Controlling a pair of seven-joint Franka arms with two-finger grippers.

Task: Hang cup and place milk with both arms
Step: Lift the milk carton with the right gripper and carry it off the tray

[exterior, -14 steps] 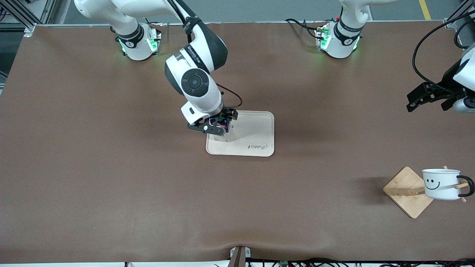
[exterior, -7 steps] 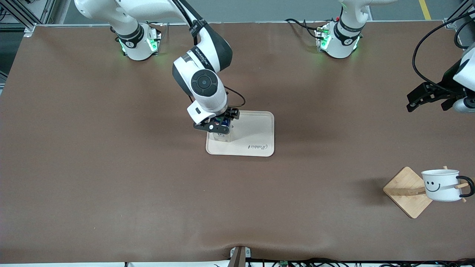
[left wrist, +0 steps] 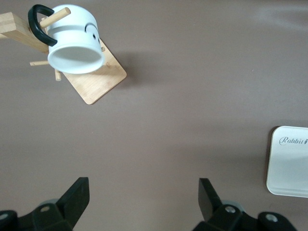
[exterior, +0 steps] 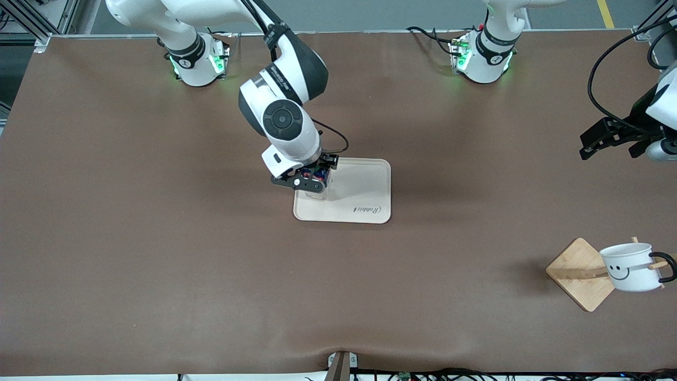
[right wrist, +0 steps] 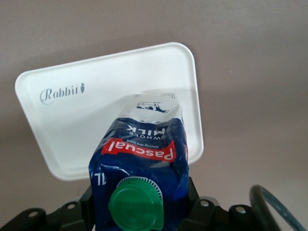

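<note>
The milk (exterior: 317, 186), a carton with a blue top, green cap (right wrist: 137, 204), red band and white lower part, stands upright at the corner of the cream tray (exterior: 365, 185) toward the right arm's end. My right gripper (exterior: 313, 174) is closing on its blue top, one finger on each side (right wrist: 140, 208). I cannot tell whether its base touches the tray. The white smiley cup (exterior: 630, 267) hangs tilted by its black handle on a peg of the wooden rack (exterior: 579, 275); it also shows in the left wrist view (left wrist: 74, 41). My left gripper (exterior: 608, 151) is open and empty (left wrist: 143, 197), above the table's left-arm end.
The rack's square bamboo base (left wrist: 98, 82) lies near the front corner at the left arm's end. The tray (right wrist: 72, 120) bears the word "Rabbit"; its corner shows in the left wrist view (left wrist: 288, 161). A black cable loops beside the right wrist (exterior: 333, 137).
The right arm's wrist has shifted a little while closing around the milk at the tray corner. The cup has tilted and swung slightly on its peg. The left gripper has not moved.
</note>
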